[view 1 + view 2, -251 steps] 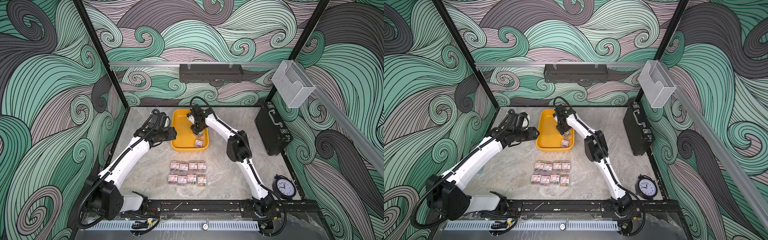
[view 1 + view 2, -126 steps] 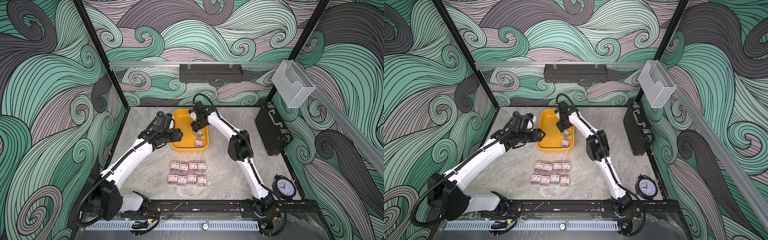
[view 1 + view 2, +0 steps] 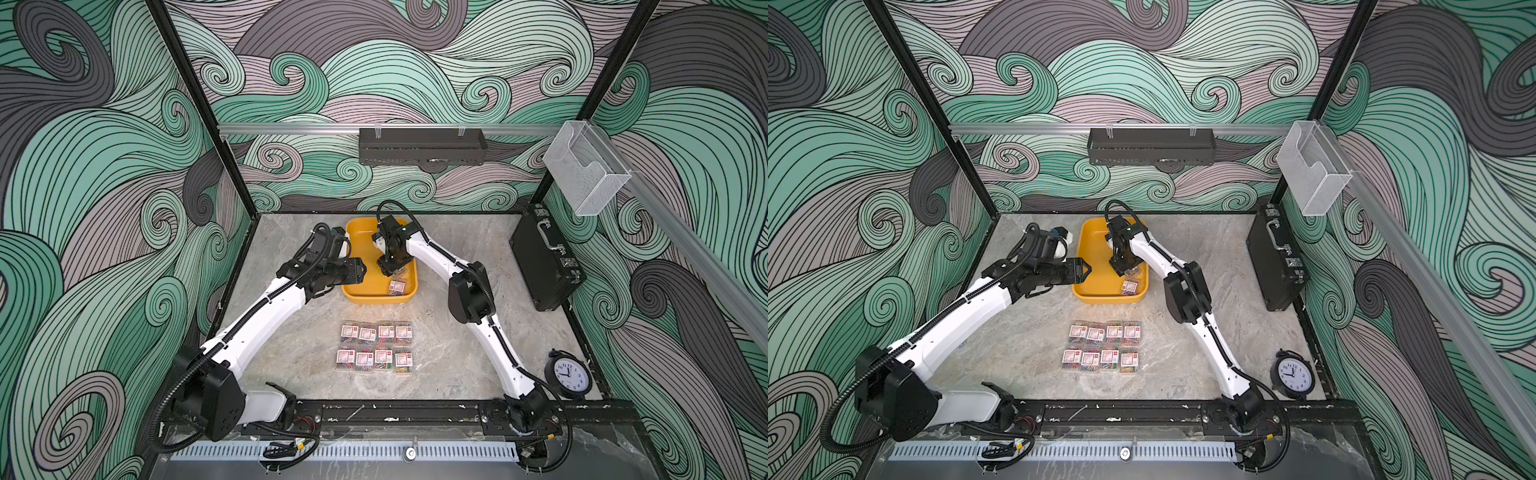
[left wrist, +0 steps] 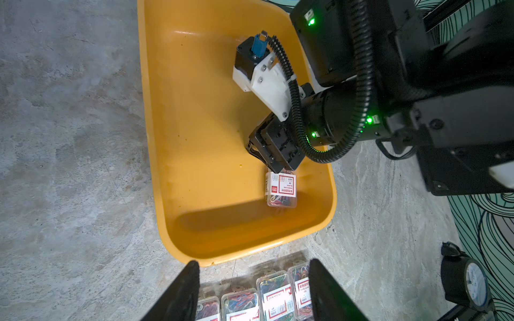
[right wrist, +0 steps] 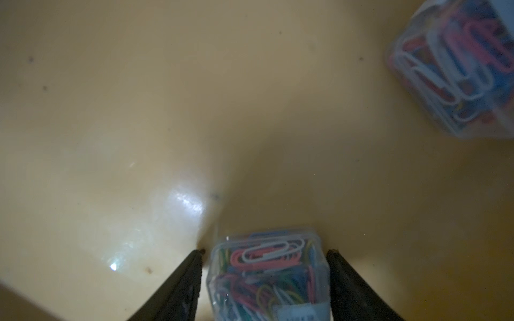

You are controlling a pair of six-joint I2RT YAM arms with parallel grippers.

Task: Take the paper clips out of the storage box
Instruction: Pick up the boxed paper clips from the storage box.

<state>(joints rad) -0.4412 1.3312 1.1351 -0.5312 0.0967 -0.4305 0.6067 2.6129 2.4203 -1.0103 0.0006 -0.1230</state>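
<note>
right gripper [image 5: 265, 253]: down inside the storage box, fingers [image 5: 192, 280] parted either side of one clip box. A sliver of yellow shows between a finger and the box wall, so it reads as bracketing, not clamped.
target box [image 5: 267, 278]: clear box of paper clips, flat on the tray floor, dead centre between the fingers.
axis: the target box's long axis runs along the gap, so the fingers face its long sides and span the narrow width.
key relation: no travel left, the box is already inside the gripper. Likely next is a squeeze, then a straight lift over the rim.
second box [image 3: 397, 286]: label up, just beside the right gripper toward the tray's near-right corner, apart from the target box.
storage box [image 3: 363, 239]: yellow tray, far centre of the desk [image 3: 299, 353]. Only these two boxes are seen in it.
left gripper [image 4: 254, 264]: spread, empty, hovering at the tray's left rim and pointing right.
nearer arm: right, for both boxes left in the tray.
removed boxes [image 3: 376, 347]: eight, in two rows of four on the desk, near side of the tray and well apart from it.
risk: slick plastic, so an off-centre pinch could twist the box. The second box sits close enough to get nudged on the lift.
</note>
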